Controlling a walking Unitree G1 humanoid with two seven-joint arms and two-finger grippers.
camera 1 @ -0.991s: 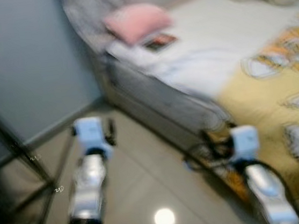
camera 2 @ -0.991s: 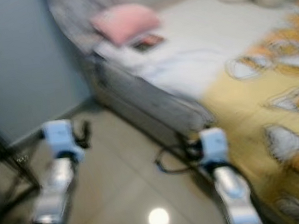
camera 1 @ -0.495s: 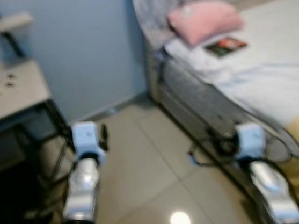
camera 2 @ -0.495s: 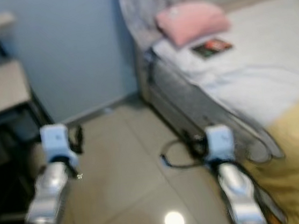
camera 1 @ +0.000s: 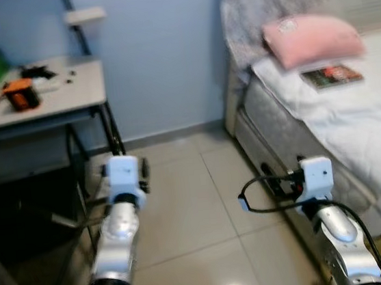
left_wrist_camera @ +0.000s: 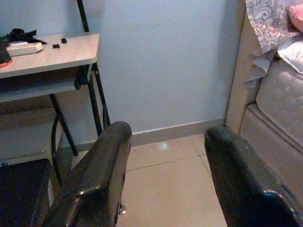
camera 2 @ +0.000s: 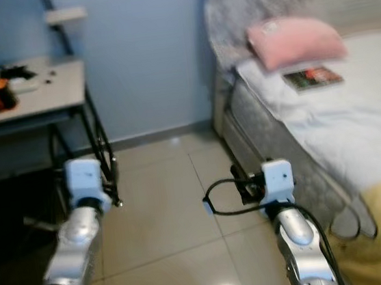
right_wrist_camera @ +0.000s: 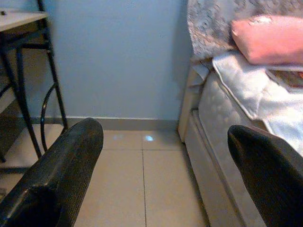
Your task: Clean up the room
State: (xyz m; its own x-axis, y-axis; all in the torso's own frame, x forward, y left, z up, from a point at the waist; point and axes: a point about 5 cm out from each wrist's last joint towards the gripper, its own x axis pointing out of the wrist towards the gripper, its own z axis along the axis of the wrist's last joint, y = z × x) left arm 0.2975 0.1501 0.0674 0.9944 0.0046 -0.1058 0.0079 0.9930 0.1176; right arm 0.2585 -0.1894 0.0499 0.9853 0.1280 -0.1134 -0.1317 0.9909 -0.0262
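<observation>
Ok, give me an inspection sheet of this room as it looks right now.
Surface: tiled floor, bare and glossy.
Job's things: book on the bed beside a pink pillow.
Clutter: orange thing and small black bits on the desk.
Grippers: left gripper open, empty; right gripper open, empty; both held over the floor.
Cables: black cable looping at the right wrist.
Surroundings: blue wall.

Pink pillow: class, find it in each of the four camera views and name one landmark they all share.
Left eye view: pink pillow upper right, at the bed's head.
Right eye view: pillow upper right, same spot.
Left wrist view: a pink sliver cut off by the frame, beside the patterned cover.
Right wrist view: pillow just behind the book.
Shared landmark: the blue wall.
</observation>
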